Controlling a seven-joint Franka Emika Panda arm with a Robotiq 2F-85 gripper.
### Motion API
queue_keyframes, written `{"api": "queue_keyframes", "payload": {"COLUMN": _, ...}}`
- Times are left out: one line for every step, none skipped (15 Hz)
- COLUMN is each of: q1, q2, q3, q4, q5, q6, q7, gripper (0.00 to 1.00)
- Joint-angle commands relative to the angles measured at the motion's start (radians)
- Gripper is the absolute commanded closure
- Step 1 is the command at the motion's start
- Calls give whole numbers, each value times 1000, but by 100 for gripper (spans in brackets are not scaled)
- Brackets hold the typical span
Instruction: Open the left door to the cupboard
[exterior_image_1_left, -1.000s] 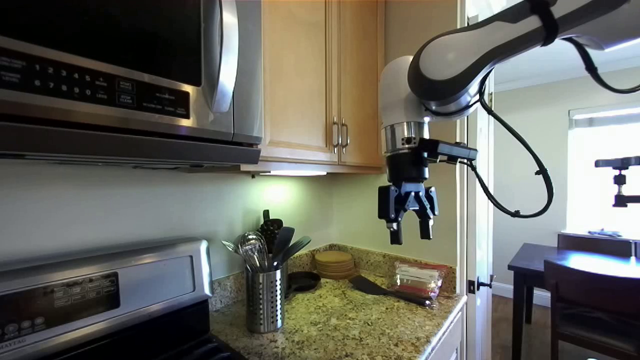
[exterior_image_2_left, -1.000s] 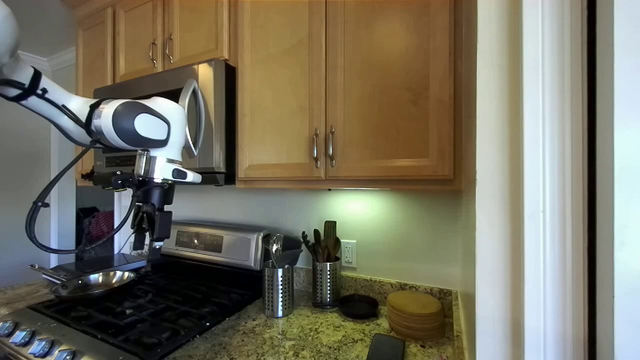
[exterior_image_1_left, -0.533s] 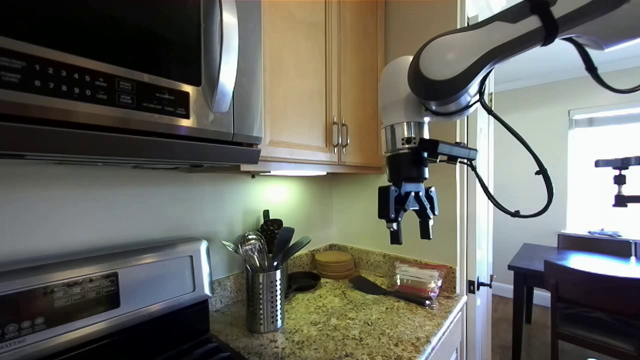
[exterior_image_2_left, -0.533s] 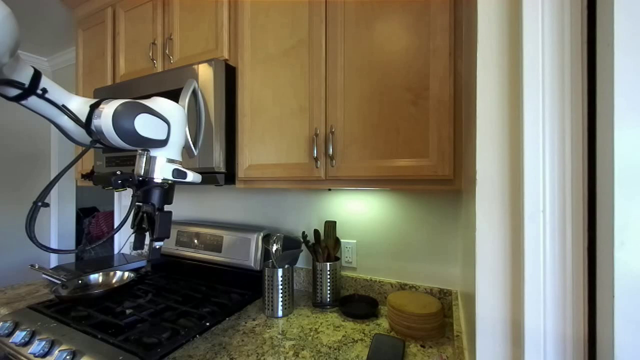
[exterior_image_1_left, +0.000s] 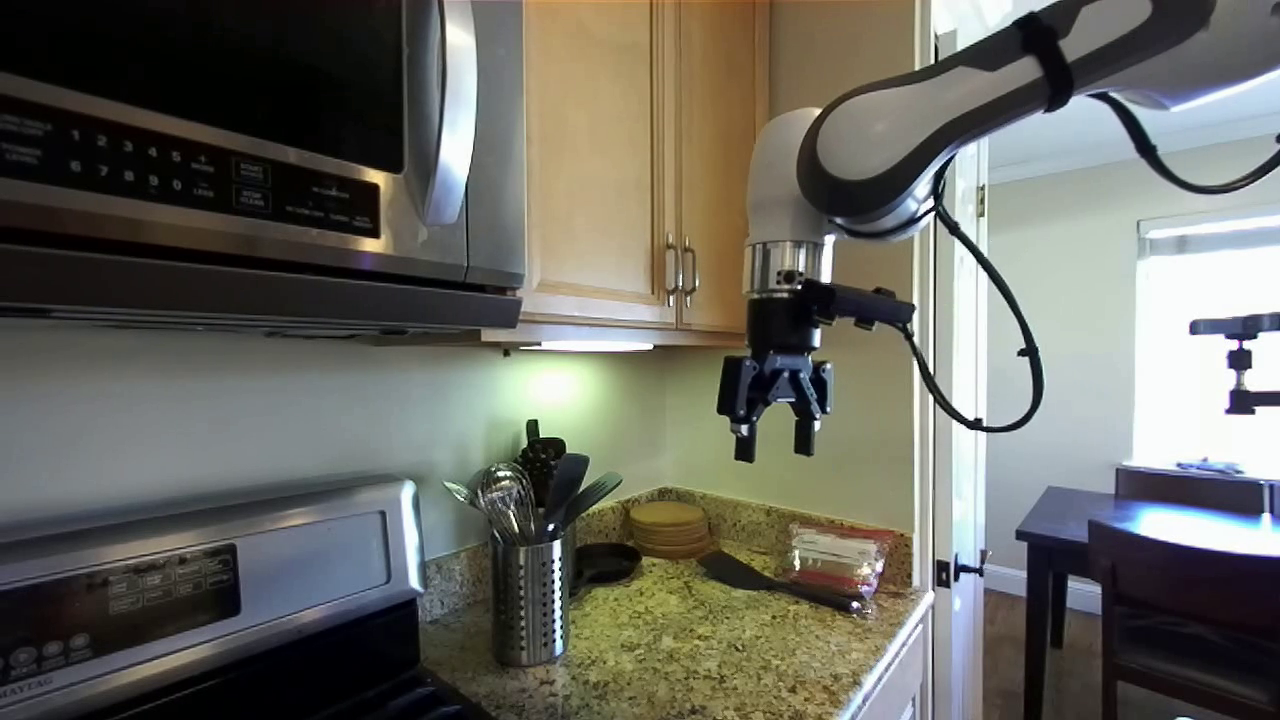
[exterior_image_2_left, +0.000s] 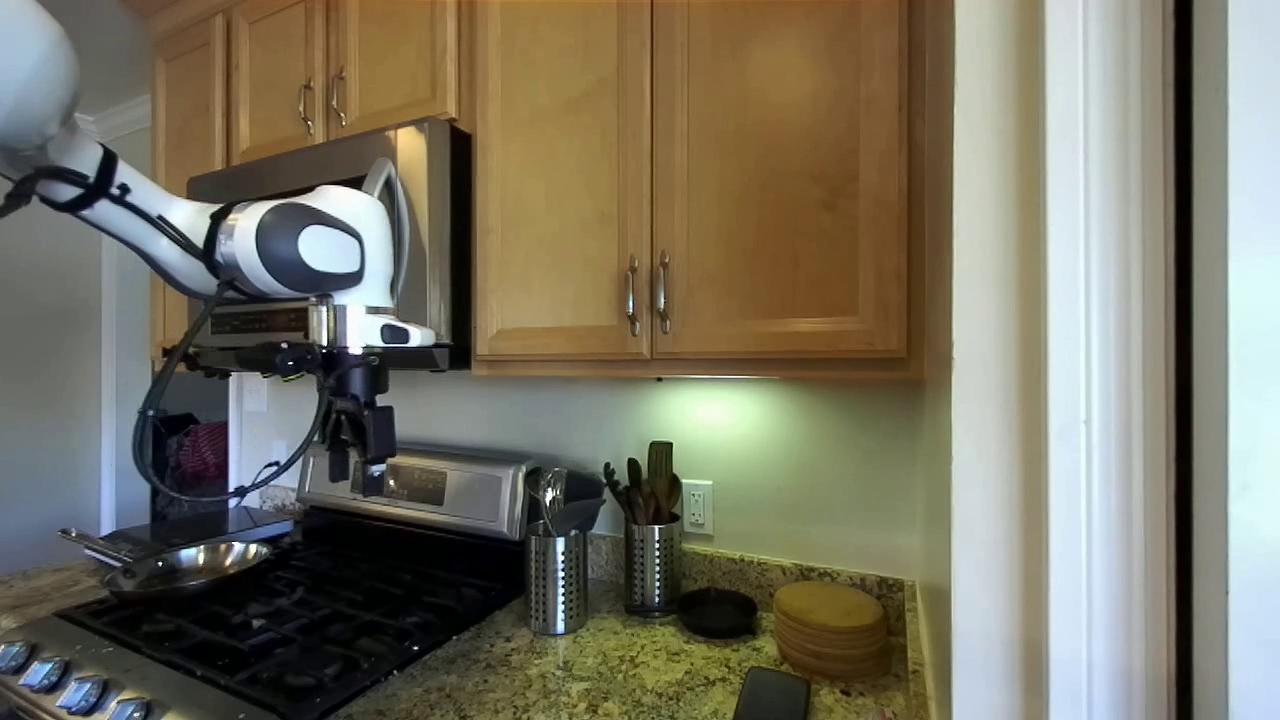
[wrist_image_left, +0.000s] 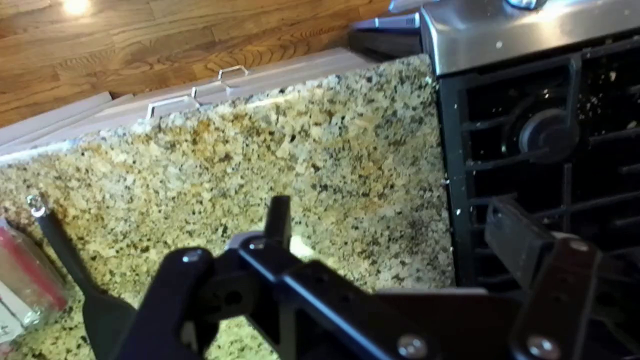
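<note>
The left door (exterior_image_2_left: 560, 178) is closed, the spread claw (exterior_image_1_left: 774, 446) well apart.

Two utensil canisters (exterior_image_2_left: 557, 585), one microwave (exterior_image_1_left: 250, 170), one stove (exterior_image_2_left: 380, 600), one tool (exterior_image_1_left: 775, 448)

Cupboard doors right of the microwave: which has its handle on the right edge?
The left door, nearer the microwave. The twin door, farther right, has its handle on the left edge.

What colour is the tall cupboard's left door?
Light tan; the left door shows best in an exterior view.
</note>
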Motion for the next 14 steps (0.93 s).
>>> {"api": "queue_keyframes", "payload": {"q1": -30, "q2": 86, "q3": -23, "q4": 92, "q5": -92, "q6": 79, "q7": 11, "gripper": 0}}
{"api": "queue_keyframes", "payload": {"q1": -32, "q2": 105, "q3": -34, "q4": 114, "q5": -107, "q6": 96, "q7": -10, "gripper": 0}}
{"api": "queue_keyframes", "payload": {"q1": -39, "q2": 129, "q3": -47, "q4": 142, "q5": -134, "q6": 127, "q7": -24, "gripper": 0}}
{"api": "queue_keyframes", "payload": {"q1": -42, "q2": 150, "q3": -59, "q4": 167, "q5": -149, "q6": 146, "q7": -32, "gripper": 0}}
{"api": "queue_keyframes", "payload": {"q1": -47, "q2": 173, "q3": -70, "q4": 195, "q5": -173, "q6": 170, "q7": -39, "gripper": 0}}
{"api": "queue_keyframes", "payload": {"q1": -47, "q2": 187, "q3": -81, "q4": 223, "q5": -186, "q6": 178, "q7": -43, "gripper": 0}}
{"api": "queue_keyframes", "payload": {"q1": -51, "q2": 208, "q3": -94, "q4": 251, "q5": -200, "q6": 207, "q7": -60, "gripper": 0}}
{"api": "queue_keyframes", "payload": {"q1": -52, "q2": 221, "q3": -104, "q4": 273, "q5": -214, "q6": 231, "q7": -72, "gripper": 0}}
{"api": "queue_keyframes", "payload": {"q1": -52, "q2": 232, "q3": -117, "q4": 296, "q5": -225, "q6": 257, "q7": -100, "gripper": 0}}
{"api": "queue_keyframes", "payload": {"q1": -53, "q2": 250, "q3": -129, "q4": 317, "q5": -233, "q6": 283, "q7": -126, "gripper": 0}}
{"api": "queue_keyframes", "payload": {"q1": -53, "q2": 257, "q3": -140, "q4": 333, "q5": -231, "q6": 301, "q7": -146, "gripper": 0}}
{"api": "queue_keyframes", "payload": {"q1": -52, "q2": 252, "q3": -149, "q4": 343, "q5": -221, "q6": 313, "q7": -172, "gripper": 0}}
{"api": "queue_keyframes", "payload": {"q1": -51, "q2": 243, "q3": -157, "q4": 342, "q5": -216, "q6": 331, "q7": -200, "gripper": 0}}
{"api": "queue_keyframes", "payload": {"q1": -51, "q2": 234, "q3": -163, "q4": 339, "q5": -214, "q6": 346, "q7": -219, "gripper": 0}}
